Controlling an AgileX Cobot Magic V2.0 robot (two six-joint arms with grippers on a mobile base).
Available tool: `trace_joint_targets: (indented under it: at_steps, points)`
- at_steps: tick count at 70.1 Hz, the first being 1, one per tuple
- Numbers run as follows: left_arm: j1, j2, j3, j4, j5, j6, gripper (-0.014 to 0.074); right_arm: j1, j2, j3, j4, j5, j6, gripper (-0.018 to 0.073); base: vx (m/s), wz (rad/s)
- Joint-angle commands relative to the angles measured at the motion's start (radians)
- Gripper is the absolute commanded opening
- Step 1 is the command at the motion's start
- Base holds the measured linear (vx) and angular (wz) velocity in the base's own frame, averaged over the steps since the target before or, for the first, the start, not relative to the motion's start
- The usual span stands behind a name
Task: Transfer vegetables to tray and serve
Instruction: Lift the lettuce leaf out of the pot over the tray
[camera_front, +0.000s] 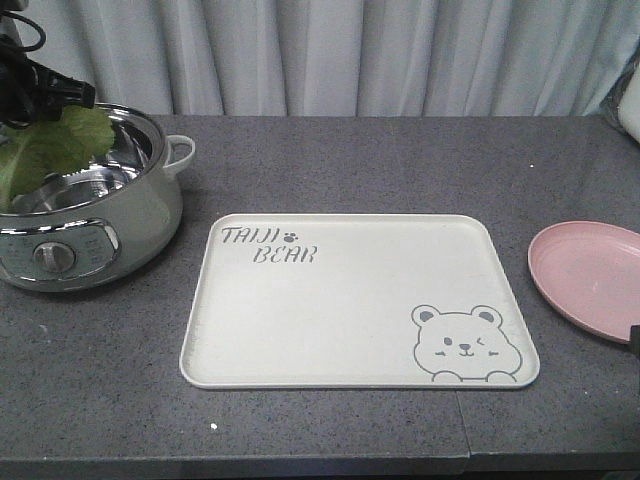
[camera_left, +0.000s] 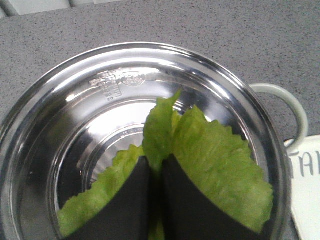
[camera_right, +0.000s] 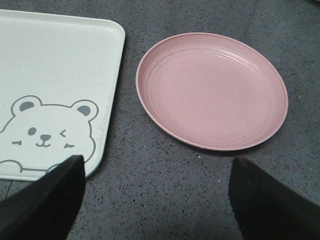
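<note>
- Left gripper (camera_left: 156, 160): I see its black fingers (camera_left: 125, 205) pinched together on the bright green, frilly-edged lettuce leaf (camera_left: 215, 160). There is no gap between them.
- The lettuce leaf sits over the open mouth of the round electric pot (camera_front: 140, 215), which has a shiny steel bowl and a pale body. In the front view the top of the leaf stands above the rim. I can't tell whether its lower edge touches the pot floor.
- The pot is at the left of the grey speckled countertop (camera_front: 400, 160), just beside the tray.
- The cream-white rounded-rectangle tray (camera_front: 340, 300) with the bear drawing lies flat mid-counter with nothing on it.
- Right gripper (camera_right: 157, 165): its fingers are spread wide and hold nothing. It hangs above bare counter between the tray corner and the round pink plate (camera_right: 210, 90).
</note>
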Motion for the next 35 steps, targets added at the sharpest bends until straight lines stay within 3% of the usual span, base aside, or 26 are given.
trace_joint_targets:
  at_steps: [1, 14, 24, 35]
  points:
    - [-0.009, -0.127, 0.063, -0.011, -0.095, -0.008, -0.0006, -0.007, 0.003, -0.033, -0.01, -0.062, -0.006, 0.0578, 0.0, 0.0]
    - [-0.041, -0.302, 0.207, -0.05, -0.156, 0.023, -0.0006, -0.007, 0.003, -0.033, -0.006, -0.062, -0.006, 0.0578, 0.0, 0.0]
    - [-0.086, -0.403, 0.26, -0.138, -0.153, 0.1, -0.0006, -0.007, 0.003, -0.033, 0.017, -0.065, -0.006, 0.0578, 0.0, 0.0]
    - [-0.143, -0.486, 0.364, -0.216, -0.183, 0.133, -0.0006, -0.007, 0.003, -0.033, 0.044, -0.069, -0.006, 0.0578, 0.0, 0.0]
